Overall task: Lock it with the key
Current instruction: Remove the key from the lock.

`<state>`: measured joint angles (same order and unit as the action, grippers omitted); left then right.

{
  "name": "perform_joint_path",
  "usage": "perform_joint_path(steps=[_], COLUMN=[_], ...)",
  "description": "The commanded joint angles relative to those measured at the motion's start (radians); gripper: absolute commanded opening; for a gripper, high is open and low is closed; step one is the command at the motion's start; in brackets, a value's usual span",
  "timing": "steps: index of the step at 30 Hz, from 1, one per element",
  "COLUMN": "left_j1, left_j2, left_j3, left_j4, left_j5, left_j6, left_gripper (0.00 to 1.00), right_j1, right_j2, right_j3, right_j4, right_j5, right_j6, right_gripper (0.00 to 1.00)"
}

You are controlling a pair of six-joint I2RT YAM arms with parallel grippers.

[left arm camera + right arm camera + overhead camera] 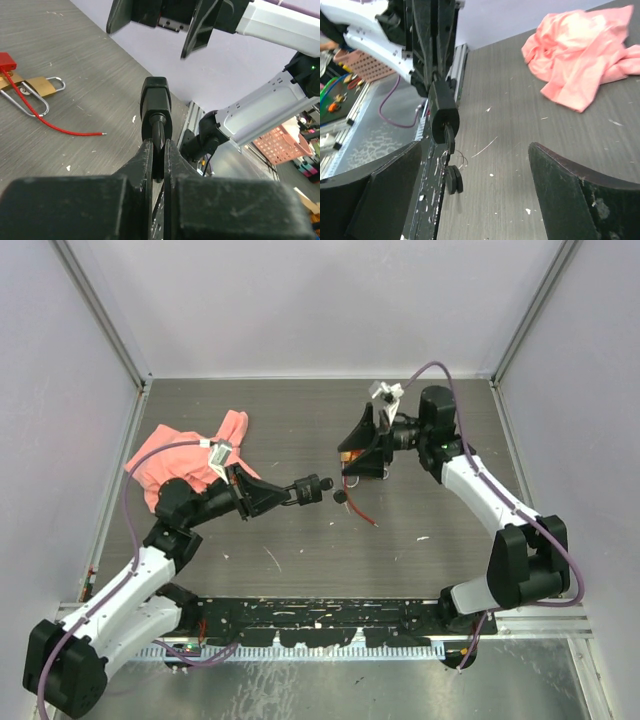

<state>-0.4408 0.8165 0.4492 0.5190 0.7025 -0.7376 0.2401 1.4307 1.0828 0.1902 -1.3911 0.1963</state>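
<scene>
My left gripper (157, 145) is shut on a black padlock (154, 107), which sticks out past its fingertips above the table. In the right wrist view a key (449, 140) sits in the padlock's (442, 117) end, and two more black keys (453, 180) hang below it on a ring. In the top view the padlock (312, 487) points right towards my right gripper (362, 462). My right gripper (475, 150) is open, a short way from the key, with nothing between its fingers.
A brass padlock (37, 86) with a red cable (50, 125) lies on the table under the right gripper. A pink cloth (190, 450) lies crumpled at the back left. Cage walls stand on three sides.
</scene>
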Motion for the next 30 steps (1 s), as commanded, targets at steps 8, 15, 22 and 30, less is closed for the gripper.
perform_joint_path(steps=[8,15,22,30], left_j1=[0.04,0.043,0.052,0.066], left_j2=[0.091,0.075,0.072,0.053], left_j3=[0.118,0.121,0.123,0.129], left_j4=[0.228,0.207,0.195,0.139], left_j5=[0.159,0.129,0.125,0.119], left_j6=[-0.049,-0.031,-0.022,0.006], left_gripper=[0.0,0.0,0.0,0.0], right_j1=[0.143,0.155,0.154,0.155], right_j2=[-0.038,-0.028,-0.016,0.0], right_j3=[-0.026,0.033,0.054,0.087], right_j4=[-0.027,-0.197,-0.219,-0.256], right_j5=[0.029,0.058,0.05,0.011], right_j6=[-0.127,-0.247,-0.238,-0.237], right_gripper=[0.74,0.59,0.38,0.01])
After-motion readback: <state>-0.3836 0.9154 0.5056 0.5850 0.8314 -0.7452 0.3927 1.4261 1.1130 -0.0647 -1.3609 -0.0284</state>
